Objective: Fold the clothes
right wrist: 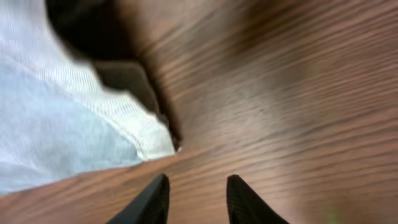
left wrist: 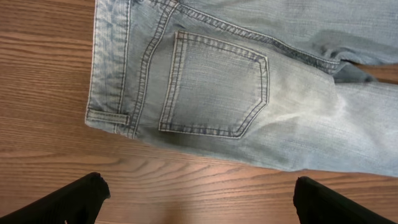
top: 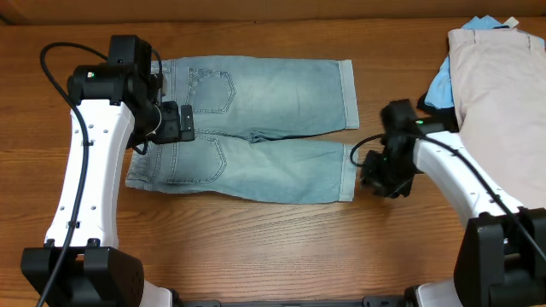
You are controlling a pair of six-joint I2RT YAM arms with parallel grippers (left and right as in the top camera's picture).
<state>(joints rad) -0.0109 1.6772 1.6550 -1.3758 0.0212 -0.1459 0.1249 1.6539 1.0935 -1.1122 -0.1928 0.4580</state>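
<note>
The light-blue denim shorts point(top: 256, 128) lie flat on the table, back pockets up, waistband to the left, cuffed hems to the right. My left gripper point(top: 175, 124) hangs over the waist end, open wide and empty; its wrist view shows a stitched back pocket point(left wrist: 214, 84) and bare wood between the fingers point(left wrist: 196, 202). My right gripper point(top: 375, 170) is low beside the near leg's cuffed hem point(right wrist: 146, 140), open and empty, its fingertips point(right wrist: 198, 183) over bare wood just clear of the cuff corner.
A beige garment point(top: 503, 72) lies at the back right on a bright blue one point(top: 439, 85), close behind my right arm. The wooden table point(top: 256, 247) runs along the front.
</note>
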